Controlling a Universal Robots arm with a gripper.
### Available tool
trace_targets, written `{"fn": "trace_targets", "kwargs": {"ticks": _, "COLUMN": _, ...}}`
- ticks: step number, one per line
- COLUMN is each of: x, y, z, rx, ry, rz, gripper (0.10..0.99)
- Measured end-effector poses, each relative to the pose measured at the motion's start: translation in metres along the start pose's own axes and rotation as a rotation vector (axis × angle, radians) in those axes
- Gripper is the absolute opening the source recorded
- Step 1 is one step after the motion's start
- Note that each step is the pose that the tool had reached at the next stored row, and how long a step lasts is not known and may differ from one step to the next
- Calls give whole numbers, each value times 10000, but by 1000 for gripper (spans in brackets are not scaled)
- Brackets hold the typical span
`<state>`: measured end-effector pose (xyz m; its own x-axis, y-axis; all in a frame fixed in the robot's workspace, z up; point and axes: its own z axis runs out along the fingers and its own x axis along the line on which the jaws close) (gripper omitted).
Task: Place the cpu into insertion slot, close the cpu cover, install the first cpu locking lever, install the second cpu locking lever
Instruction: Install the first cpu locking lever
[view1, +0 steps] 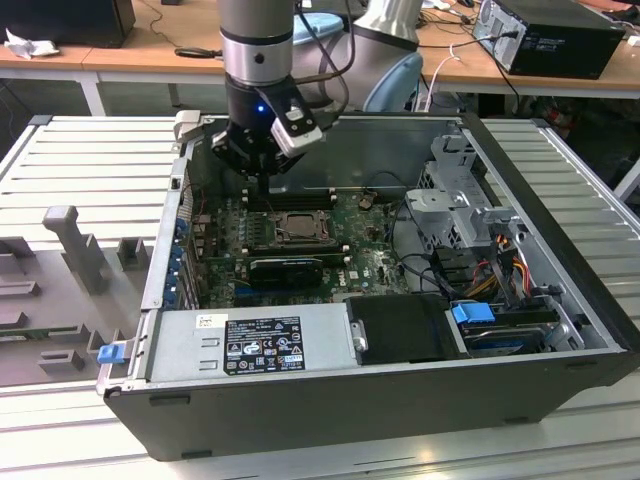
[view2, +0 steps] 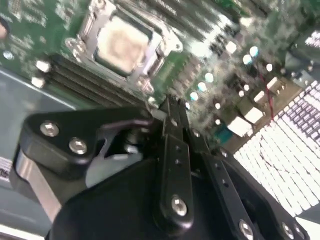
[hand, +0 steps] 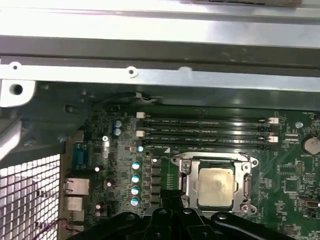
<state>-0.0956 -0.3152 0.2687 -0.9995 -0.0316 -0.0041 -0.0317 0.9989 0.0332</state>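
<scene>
While the black gripper (view2: 172, 107) has its fingers pressed together with nothing between them, the pale beige-silver square cpu (hand: 216, 186) already sits in the dark-framed insertion slot (hand: 215, 165), with the thin silver-grey cpu cover (hand: 243, 187) down around it. My guess: lever stage, needing a careful nudge. Arm hangs vertically just beside the socket, over the green motherboard (view1: 370, 265) inside the open grey computer case (view1: 380, 400).
</scene>
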Motion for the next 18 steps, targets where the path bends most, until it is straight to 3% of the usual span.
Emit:
{"fn": "trace_targets", "kwargs": {"ticks": 5, "x": 126, "y": 16, "z": 42, "rx": 0, "ry": 1, "rz": 0, "gripper": 106}}
{"fn": "trace_targets", "kwargs": {"ticks": 7, "x": 179, "y": 72, "z": 60, "rx": 1, "ry": 1, "rz": 0, "gripper": 106}}
{"fn": "trace_targets", "kwargs": {"ticks": 10, "x": 180, "y": 177, "z": 102, "rx": 0, "ry": 1, "rz": 0, "gripper": 106}}
{"fn": "trace_targets", "kwargs": {"ticks": 16, "x": 170, "y": 272, "z": 146, "rx": 4, "ry": 1, "rz": -2, "gripper": 106}}
{"fn": "trace_targets", "kwargs": {"ticks": 18, "x": 120, "y": 276, "z": 146, "rx": 9, "ry": 1, "rz": 2, "gripper": 106}}
